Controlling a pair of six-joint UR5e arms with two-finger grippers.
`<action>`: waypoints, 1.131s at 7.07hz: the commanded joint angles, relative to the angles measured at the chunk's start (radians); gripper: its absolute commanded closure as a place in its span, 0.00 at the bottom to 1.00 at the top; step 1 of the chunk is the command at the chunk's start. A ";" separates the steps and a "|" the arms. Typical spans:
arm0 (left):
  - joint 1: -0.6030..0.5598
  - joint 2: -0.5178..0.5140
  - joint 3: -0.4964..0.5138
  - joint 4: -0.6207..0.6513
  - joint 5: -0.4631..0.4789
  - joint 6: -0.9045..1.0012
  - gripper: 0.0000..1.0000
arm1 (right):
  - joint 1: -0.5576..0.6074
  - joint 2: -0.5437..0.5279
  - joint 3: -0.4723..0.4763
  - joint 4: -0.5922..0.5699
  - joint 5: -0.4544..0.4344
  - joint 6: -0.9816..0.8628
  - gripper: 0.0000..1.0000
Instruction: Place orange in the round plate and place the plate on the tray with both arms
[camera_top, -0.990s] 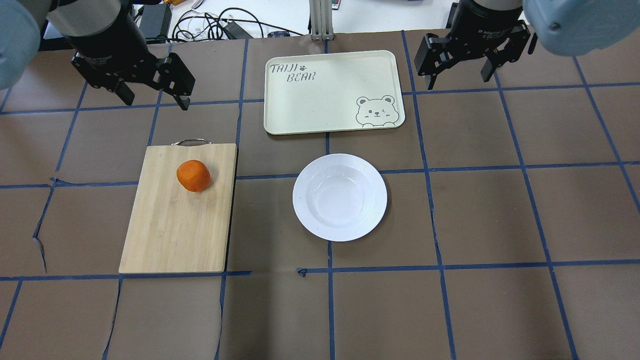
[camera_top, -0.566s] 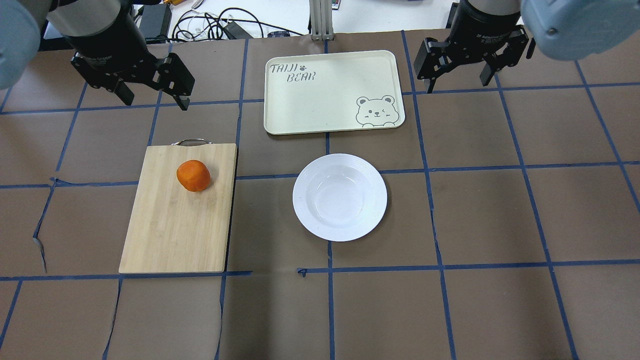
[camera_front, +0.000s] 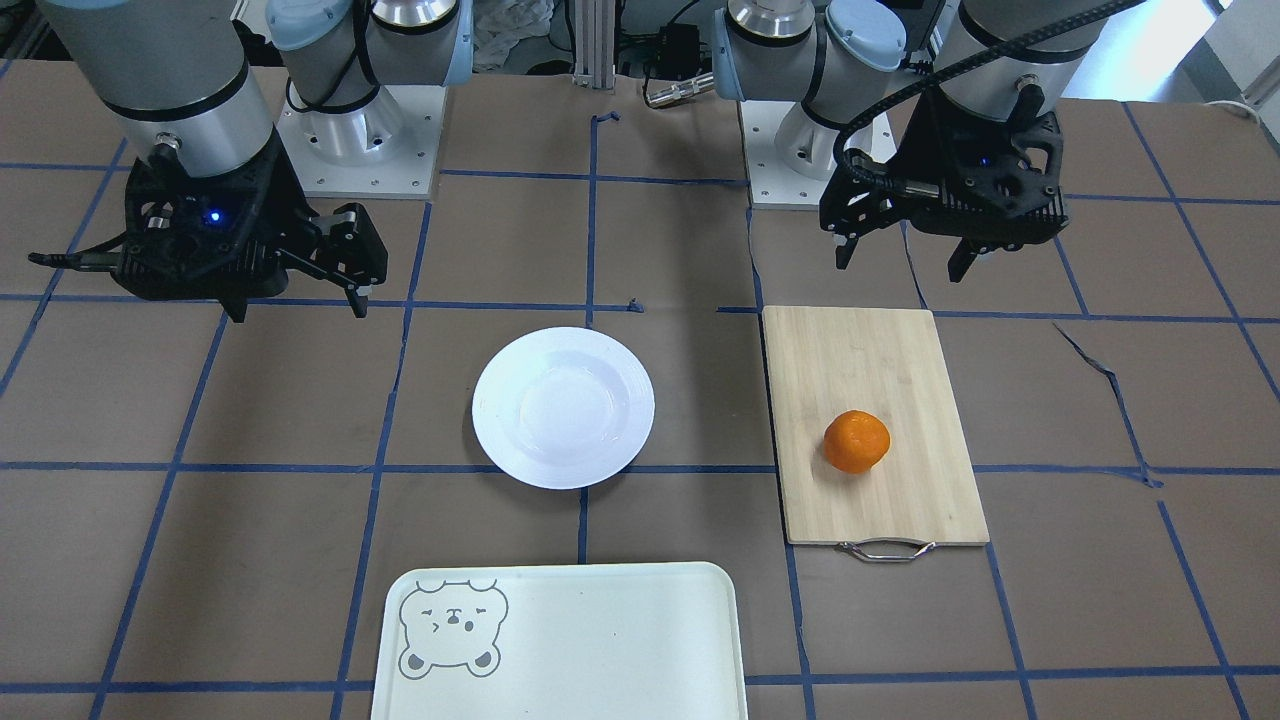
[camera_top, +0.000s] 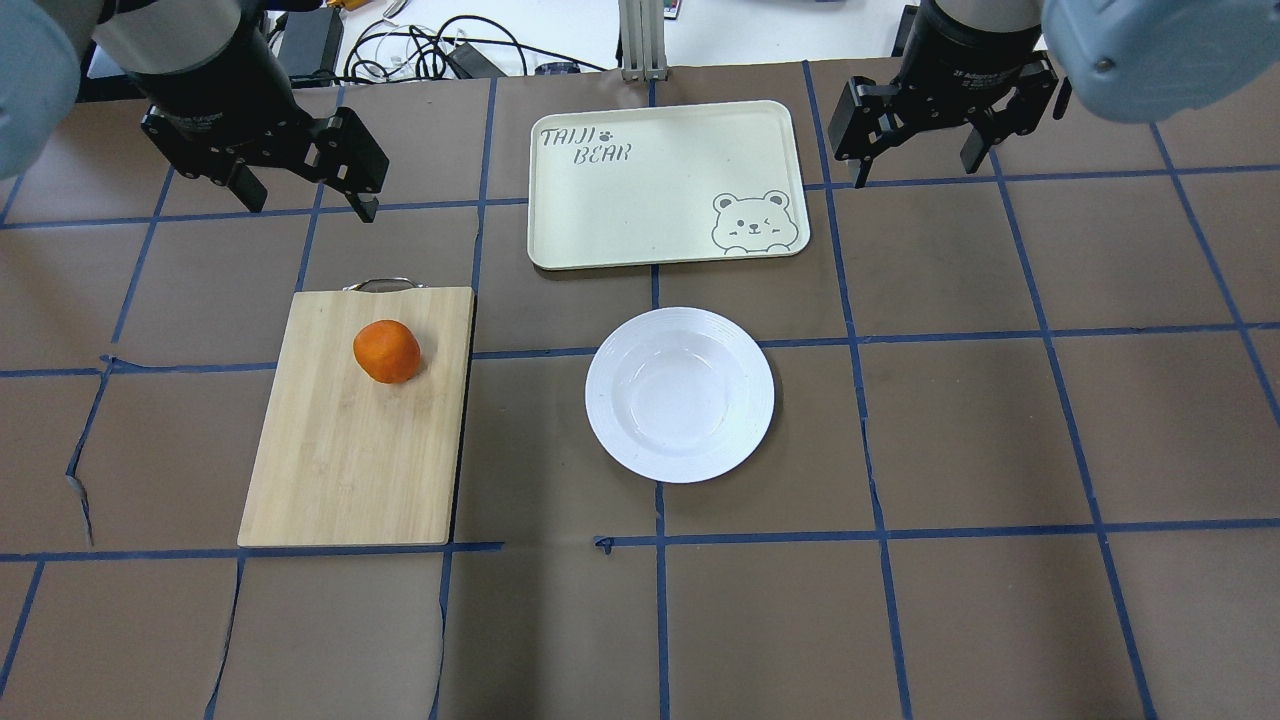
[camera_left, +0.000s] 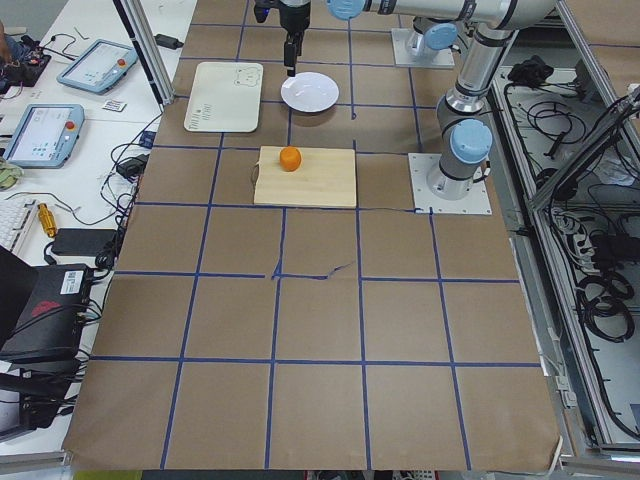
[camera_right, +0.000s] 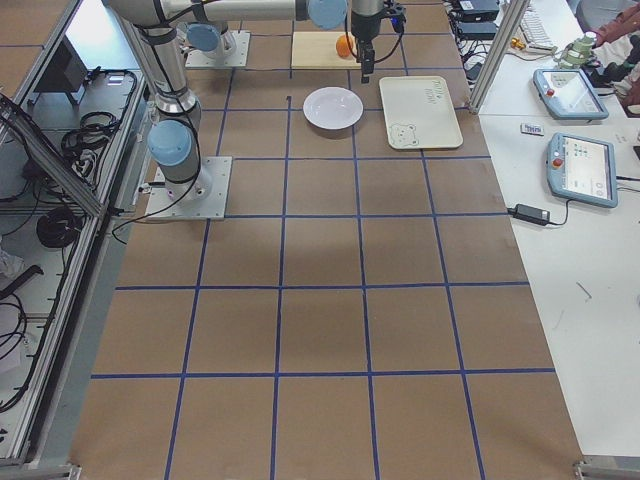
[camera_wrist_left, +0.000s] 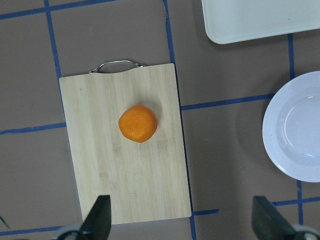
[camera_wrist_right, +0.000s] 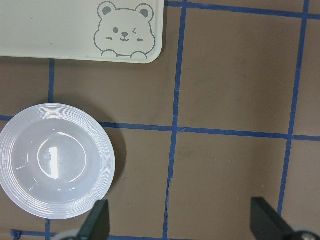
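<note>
The orange (camera_top: 387, 351) (camera_front: 856, 441) (camera_wrist_left: 137, 123) rests on the far part of a bamboo cutting board (camera_top: 350, 440). The empty white round plate (camera_top: 680, 395) (camera_front: 563, 407) (camera_wrist_right: 56, 161) lies on the table right of the board. Beyond it lies the cream tray (camera_top: 660, 185) (camera_front: 600, 640) with a bear face. My left gripper (camera_top: 308, 205) (camera_front: 900, 267) hangs open, high above the table and clear of the orange. My right gripper (camera_top: 917, 172) (camera_front: 297, 308) hangs open too, right of the tray, holding nothing.
The board's metal handle (camera_top: 380, 284) points toward the far side. Cables and boxes (camera_top: 420, 50) lie past the table's far edge. Brown paper with blue tape lines (camera_top: 900, 450) covers the table.
The right gripper has stayed in place. The left gripper, orange, plate and tray have stayed where they were.
</note>
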 joint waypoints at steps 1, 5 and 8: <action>0.000 -0.001 0.000 -0.001 0.001 0.000 0.00 | -0.003 -0.001 0.000 0.001 -0.001 0.020 0.00; 0.002 0.001 0.001 0.006 0.001 0.010 0.00 | -0.001 -0.001 0.000 0.002 -0.001 0.019 0.00; 0.043 -0.092 -0.009 0.009 0.001 -0.006 0.00 | -0.001 -0.001 0.002 0.002 -0.001 0.020 0.00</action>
